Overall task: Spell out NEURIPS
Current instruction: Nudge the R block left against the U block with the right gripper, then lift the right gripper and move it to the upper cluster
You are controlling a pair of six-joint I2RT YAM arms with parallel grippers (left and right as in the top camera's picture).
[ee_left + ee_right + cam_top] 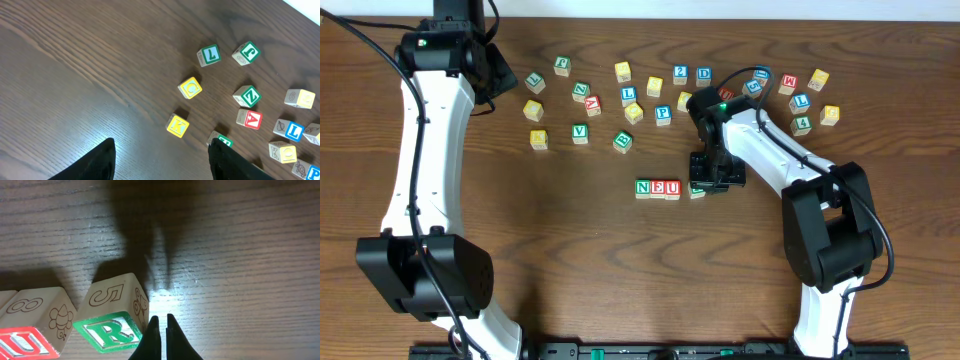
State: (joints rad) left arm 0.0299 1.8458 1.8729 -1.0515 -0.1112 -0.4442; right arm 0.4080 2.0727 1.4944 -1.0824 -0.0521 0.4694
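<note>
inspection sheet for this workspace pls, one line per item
surface: dark wood table, light glare in both wrist views
job's things: N cube, E cube and U cube side by side in a row; R cube next to U, turned slightly out of line; blue P cube among the loose ones
clutter: loose cubes across the far side, such as blue L cube and green V cube
grippers: left gripper open, holding nothing; right gripper shut, empty, right beside R
cables: black cable along each arm
surroundings: pale strip beyond the far edge
</note>
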